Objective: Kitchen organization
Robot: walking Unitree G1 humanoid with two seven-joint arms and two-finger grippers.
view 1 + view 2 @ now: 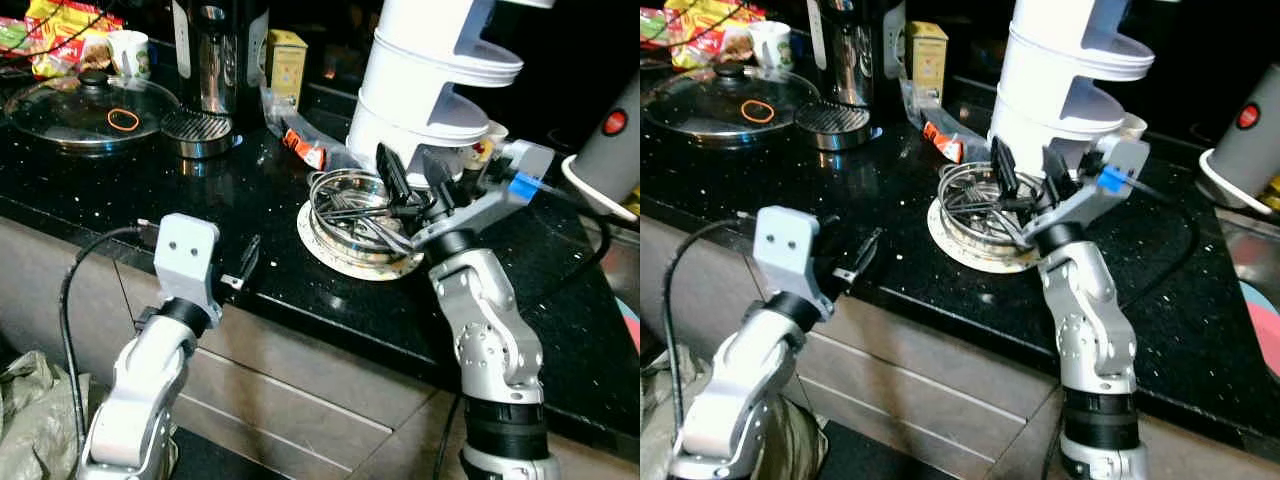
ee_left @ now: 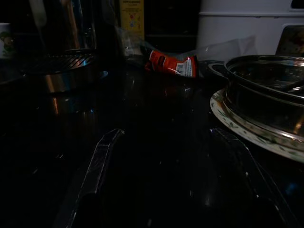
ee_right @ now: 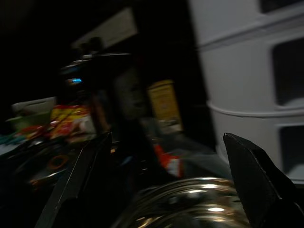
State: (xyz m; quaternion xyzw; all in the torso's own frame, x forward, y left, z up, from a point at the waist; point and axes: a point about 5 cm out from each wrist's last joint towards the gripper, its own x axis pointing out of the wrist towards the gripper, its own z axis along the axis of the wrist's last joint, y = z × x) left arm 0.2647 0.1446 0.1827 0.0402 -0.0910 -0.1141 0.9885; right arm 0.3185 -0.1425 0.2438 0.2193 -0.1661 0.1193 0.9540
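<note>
Black speckled countertop [image 1: 250, 180] carries a steel bowl [image 1: 352, 205] on a patterned plate [image 1: 345, 258]. My right gripper [image 1: 412, 170] hovers over the bowl's right side, fingers spread, empty. My left gripper [image 1: 243, 265], also spread, rests well aside near the counter edge.

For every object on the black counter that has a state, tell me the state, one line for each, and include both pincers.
Shiny steel bowl: upright on the patterned round plate, utensils inside.
Glass pan lid with black knob: lying flat, an orange rubber band on it.
White stacked plastic container: upright behind the bowl.
Orange packet: lying flat.
Left pincer: open, low at the counter edge.
Right pincer: open, above the bowl.
</note>
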